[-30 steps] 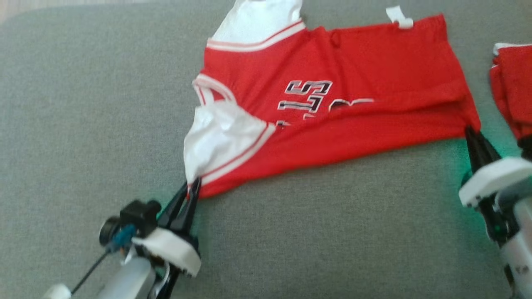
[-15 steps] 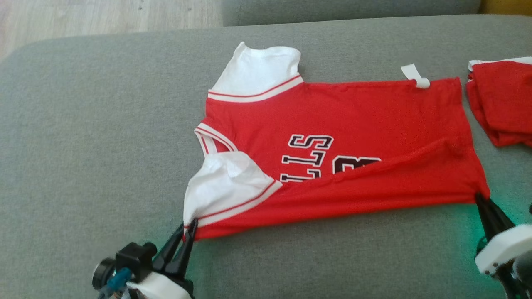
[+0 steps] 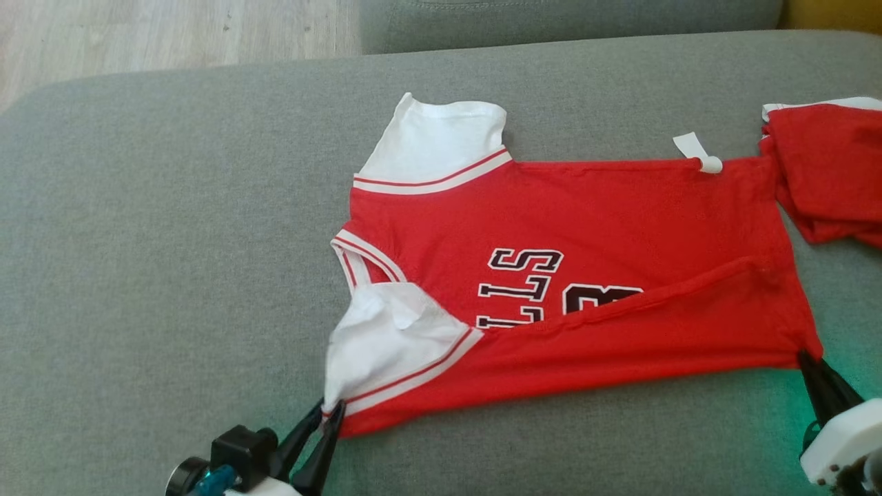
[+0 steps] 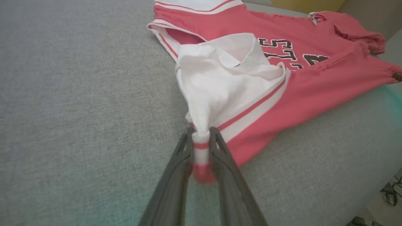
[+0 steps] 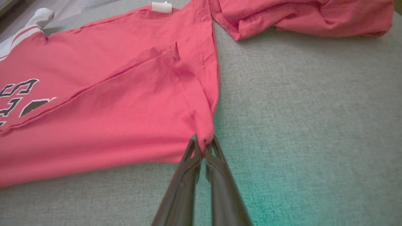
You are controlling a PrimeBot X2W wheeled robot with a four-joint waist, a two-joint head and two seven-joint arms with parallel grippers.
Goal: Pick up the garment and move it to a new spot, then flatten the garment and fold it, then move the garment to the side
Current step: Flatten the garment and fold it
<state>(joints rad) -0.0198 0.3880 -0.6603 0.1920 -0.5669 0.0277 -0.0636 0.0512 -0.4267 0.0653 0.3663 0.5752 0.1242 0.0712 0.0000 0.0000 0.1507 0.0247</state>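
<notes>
Shirt (image 3: pixel 586 227) lay on cushion (image 3: pixel 172 241), long axis left-right, near edge pinched at both ends.
Left gripper (image 3: pixel 331 412) was clamped on the white sleeve (image 3: pixel 393 337) corner, right gripper (image 3: pixel 807 362) on the red hem (image 3: pixel 792 324) corner. Shirt body lay ahead of both, so the fold likely needed both arms carrying that edge forward.

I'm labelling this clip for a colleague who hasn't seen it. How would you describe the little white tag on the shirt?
A red shirt with white sleeves lies on the grey cushion. Along its far edge, near the corner beside a second red garment, a small tag sticks out. It is a tiny white strip at the hem end.
</notes>
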